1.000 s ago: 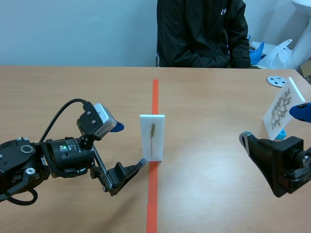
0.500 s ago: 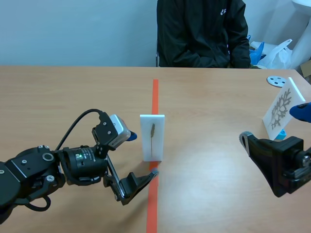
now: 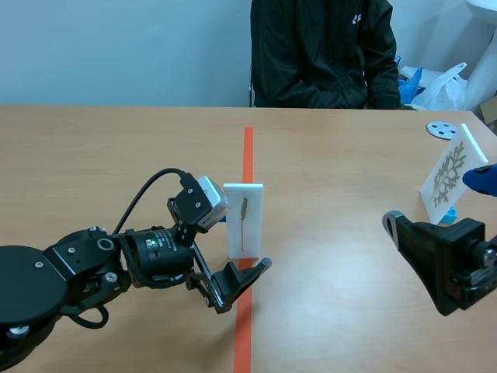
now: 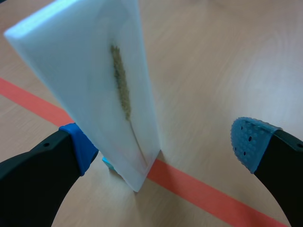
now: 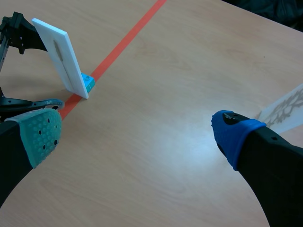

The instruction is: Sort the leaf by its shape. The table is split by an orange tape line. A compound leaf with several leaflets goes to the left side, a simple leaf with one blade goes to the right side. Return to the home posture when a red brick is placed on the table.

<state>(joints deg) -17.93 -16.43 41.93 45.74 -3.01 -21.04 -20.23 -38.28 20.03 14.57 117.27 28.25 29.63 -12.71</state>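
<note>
I have the left gripper (image 3: pixel 241 281) spread wide around the foot of the white card (image 3: pixel 243 219). The card stands upright at the centre of the frame on the orange tape line (image 3: pixel 248 151), with one pad (image 4: pixel 78 145) just beside it and the other well clear, so a squeeze should catch it low without tipping it. The right gripper (image 5: pixel 137 134) sits at the lower right, likewise gaping and empty (I read the slender leaf (image 3: pixel 244 210) as a single blade, bound for that side).
</note>
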